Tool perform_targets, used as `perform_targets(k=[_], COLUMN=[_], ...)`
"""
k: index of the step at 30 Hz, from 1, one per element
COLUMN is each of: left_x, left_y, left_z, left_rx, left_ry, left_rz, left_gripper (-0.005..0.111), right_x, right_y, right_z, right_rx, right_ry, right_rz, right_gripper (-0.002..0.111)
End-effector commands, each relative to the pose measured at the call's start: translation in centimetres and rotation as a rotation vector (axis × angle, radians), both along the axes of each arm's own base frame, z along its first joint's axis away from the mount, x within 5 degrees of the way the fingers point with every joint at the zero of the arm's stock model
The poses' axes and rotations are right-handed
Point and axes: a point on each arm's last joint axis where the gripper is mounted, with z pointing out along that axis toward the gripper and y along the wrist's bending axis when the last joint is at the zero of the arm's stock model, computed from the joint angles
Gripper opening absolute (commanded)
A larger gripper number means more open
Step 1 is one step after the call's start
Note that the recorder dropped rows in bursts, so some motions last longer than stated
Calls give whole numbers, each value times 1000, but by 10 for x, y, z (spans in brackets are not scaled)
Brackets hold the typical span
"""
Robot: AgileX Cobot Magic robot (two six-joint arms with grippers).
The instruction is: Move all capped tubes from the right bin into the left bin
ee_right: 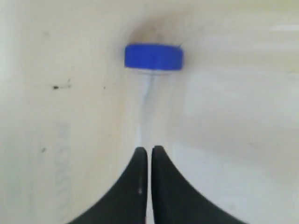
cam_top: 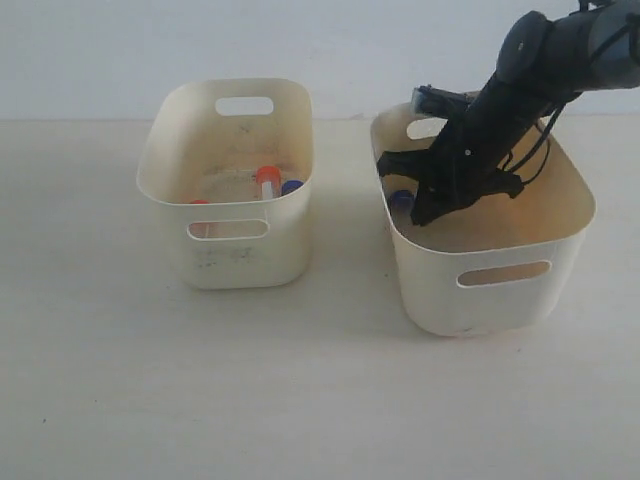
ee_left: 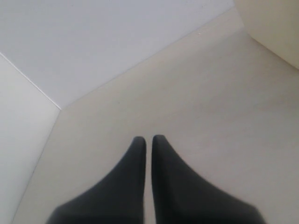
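Inside the right bin (cam_top: 500, 235), by its left wall, lies a clear tube with a blue cap (ee_right: 153, 56), whose cap (cam_top: 402, 198) also shows in the exterior view. My right gripper (ee_right: 149, 149) reaches down into that bin (cam_top: 418, 215) with its jaws shut. Its tips sit at the tube's bottom end, and nothing shows between them. The left bin (cam_top: 230, 260) holds an orange-capped tube (cam_top: 267, 175), a blue-capped tube (cam_top: 291, 186) and another orange-red cap (cam_top: 198, 203). My left gripper (ee_left: 148, 138) is shut and empty over bare table, out of the exterior view.
The two cream bins stand side by side on a pale table (cam_top: 300, 400), a gap between them. A cream bin corner (ee_left: 275, 28) shows at the edge of the left wrist view. A white wall (cam_top: 300, 40) runs behind the table.
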Motion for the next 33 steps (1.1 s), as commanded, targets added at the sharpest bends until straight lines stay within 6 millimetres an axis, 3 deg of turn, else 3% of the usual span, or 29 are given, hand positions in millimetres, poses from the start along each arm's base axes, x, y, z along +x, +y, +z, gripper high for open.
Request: perform_targets(k=[1, 9, 11, 16, 17, 20, 21, 24, 26, 30, 33], left_x=[0, 0, 0, 0, 0, 0, 0, 0, 0, 0, 0], left_y=[0, 0, 0, 0, 0, 0, 0, 0, 0, 0, 0], left_z=[1, 1, 1, 1, 1, 1, 1, 1, 1, 1, 1], left_rx=[-2, -2, -2, -2, -2, -2, -2, -2, -2, -2, -2], left_ry=[-5, -5, -5, -5, -5, -5, -5, -5, -5, -5, -5], left_rz=[-3, -3, -3, -3, -3, -3, -3, -3, -3, -3, -3], left_gripper=[4, 4, 4, 4, 4, 4, 4, 4, 4, 4, 4], right_x=[-1, -1, -1, -1, -1, 0, 0, 1, 3, 3, 2], right_y=[-2, -3, -2, -2, -2, -2, -2, -2, -1, 1, 1], right_z=[21, 28, 28, 28, 28, 26, 26, 10, 2, -1, -7], right_rx=[-7, -11, -8, -4, -4, -8, -8, -6, -1, 20, 19], right_ry=[-67, -99, -103, -103, -102, -105, -105, -63, -43, -39, -19], right_rz=[5, 16, 21, 5, 3, 10, 10, 6, -7, -2, 8], right_gripper=[0, 3, 16, 66, 66, 47, 48, 67, 64, 47, 56])
